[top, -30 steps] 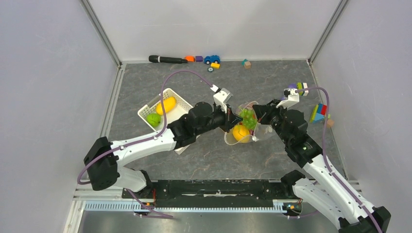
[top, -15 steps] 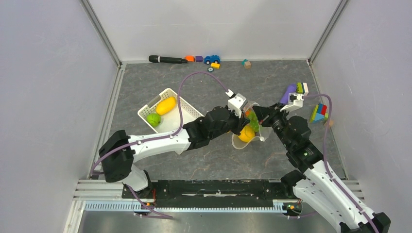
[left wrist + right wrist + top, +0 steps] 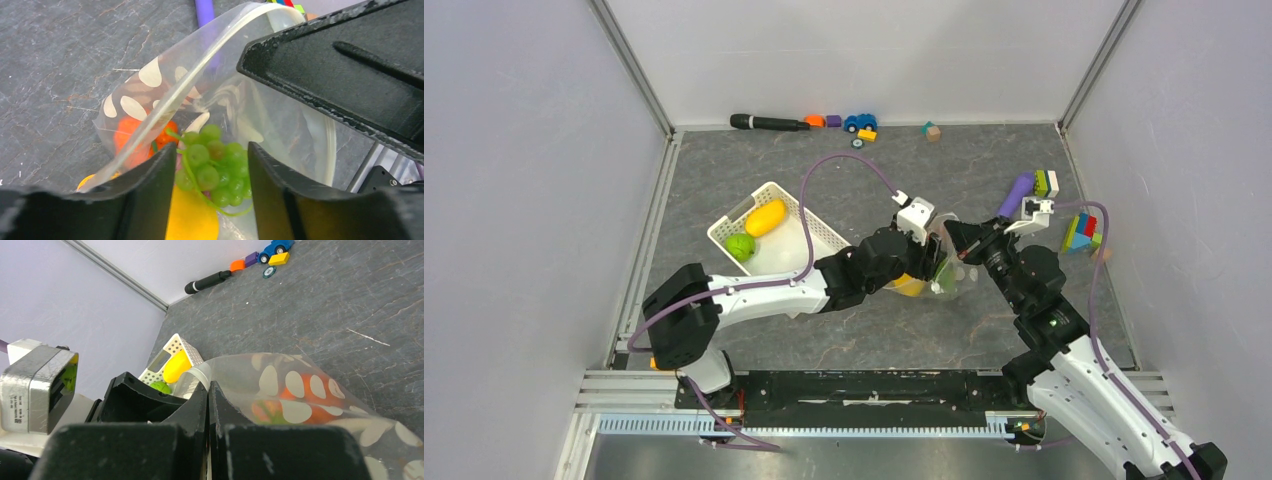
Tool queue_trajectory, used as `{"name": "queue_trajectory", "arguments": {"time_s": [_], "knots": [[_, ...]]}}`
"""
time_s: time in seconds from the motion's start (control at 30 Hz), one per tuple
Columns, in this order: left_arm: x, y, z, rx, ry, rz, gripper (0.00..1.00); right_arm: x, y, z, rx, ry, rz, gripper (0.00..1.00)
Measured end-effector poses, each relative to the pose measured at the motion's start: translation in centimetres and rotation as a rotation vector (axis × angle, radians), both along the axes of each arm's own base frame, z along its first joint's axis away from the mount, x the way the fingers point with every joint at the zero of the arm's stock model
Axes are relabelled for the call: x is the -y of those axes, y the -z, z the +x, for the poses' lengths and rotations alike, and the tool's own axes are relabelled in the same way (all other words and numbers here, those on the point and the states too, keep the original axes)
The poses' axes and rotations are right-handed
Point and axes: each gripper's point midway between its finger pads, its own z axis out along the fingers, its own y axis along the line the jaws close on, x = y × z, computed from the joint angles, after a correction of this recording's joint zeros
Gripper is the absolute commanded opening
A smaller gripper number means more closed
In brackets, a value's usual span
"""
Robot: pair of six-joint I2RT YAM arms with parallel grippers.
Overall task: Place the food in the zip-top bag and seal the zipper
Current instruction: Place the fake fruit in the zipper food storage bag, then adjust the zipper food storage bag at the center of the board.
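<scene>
Grey marbled desk point(image 3: 874, 340): right claw point(image 3: 208, 387) clenched on zip-top bag point(image 3: 300, 385) rim, holding mouth open for loading. Left claw point(image 3: 210, 150) spread above mouth, green grapes point(image 3: 212, 167) inside bag. Yellow mango point(image 3: 765, 217), green pepper point(image 3: 740, 246) sit in basket point(image 3: 819, 225).

No legible markings found.
A small printed sticker point(image 3: 14, 401) on the grey camera housing point(image 3: 37, 390) carries text too fine to read.
</scene>
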Motion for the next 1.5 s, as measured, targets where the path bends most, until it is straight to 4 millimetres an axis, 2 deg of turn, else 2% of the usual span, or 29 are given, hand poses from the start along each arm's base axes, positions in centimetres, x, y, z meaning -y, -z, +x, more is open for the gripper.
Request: {"name": "queue_trajectory", "arguments": {"time_s": [0.03,0.1,0.13,0.27,0.37,0.5,0.57,0.67,0.77,0.93,1.0,1.03,1.07,1.1,1.13,1.17,1.23,1.33,1.5], "knots": [[0.1,0.0,-0.1,-0.001,0.005,-0.002,0.73,0.1,0.1,0.0,-0.001,0.003,0.002,0.0],[0.1,0.0,-0.2,-0.003,0.009,-0.004,0.97,0.1,0.2,0.0,-0.003,0.009,0.002,0.0],[0.1,0.0,-0.2,-0.004,0.011,-0.002,1.0,0.2,0.2,0.1,-0.003,0.01,0.001,0.0],[0.4,-0.2,-0.7,-0.022,0.038,-0.003,1.0,0.3,0.3,0.2,-0.007,0.02,-0.003,0.0],[0.2,-1.3,-1.6,-0.029,0.077,-0.015,1.0,0.4,0.6,0.5,-0.015,0.032,-0.012,0.0],[-1.0,-5.1,-3.0,-0.011,0.124,-0.071,1.0,0.4,1.1,0.7,-0.024,0.038,-0.029,0.0],[-2.3,-7.4,-3.5,0.006,0.119,-0.099,1.0,0.4,1.2,0.8,-0.026,0.038,-0.034,0.0],[-4.5,-9.0,-3.3,0.023,0.052,-0.099,1.0,0.4,1.2,0.8,-0.026,0.037,-0.039,0.0],[-6.1,-8.3,-2.6,0.018,-0.023,-0.047,1.0,0.4,1.3,0.8,-0.025,0.038,-0.044,0.0],[-6.5,-2.9,-1.9,-0.041,-0.064,0.116,0.99,0.3,1.5,1.1,-0.033,0.035,-0.06,0.0],[-6.2,-0.2,-1.9,-0.075,-0.061,0.192,0.89,0.2,1.6,1.2,-0.042,0.033,-0.074,0.0],[-6.1,0.8,-1.9,-0.089,-0.058,0.22,0.76,0.1,1.7,1.4,-0.047,0.032,-0.084,0.0],[-6.0,1.9,-1.8,-0.104,-0.059,0.251,0.56,0.1,1.7,1.5,-0.049,0.031,-0.088,0.0],[-5.9,2.8,-1.7,-0.117,-0.066,0.273,0.2,0.0,1.8,1.6,-0.053,0.029,-0.096,0.0],[-5.9,3.3,-1.6,-0.126,-0.077,0.289,0.03,-0.1,1.8,1.6,-0.055,0.026,-0.104,0.0],[-5.9,3.7,-1.4,-0.131,-0.092,0.306,0.02,-0.1,1.9,1.7,-0.058,0.021,-0.116,0.01],[-6.2,3.8,-0.7,-0.127,-0.132,0.338,0.02,-0.4,2.0,1.9,-0.072,0.005,-0.157,0.14],[-6.2,2.9,0.1,-0.11,-0.173,0.343,0.02,-0.5,2.3,2.2,-0.103,-0.01,-0.225,0.3],[-6.2,1.6,0.6,-0.096,-0.205,0.318,0.02,0.1,4.1,2.0,-0.21,-0.036,-0.39,0.46]]}}
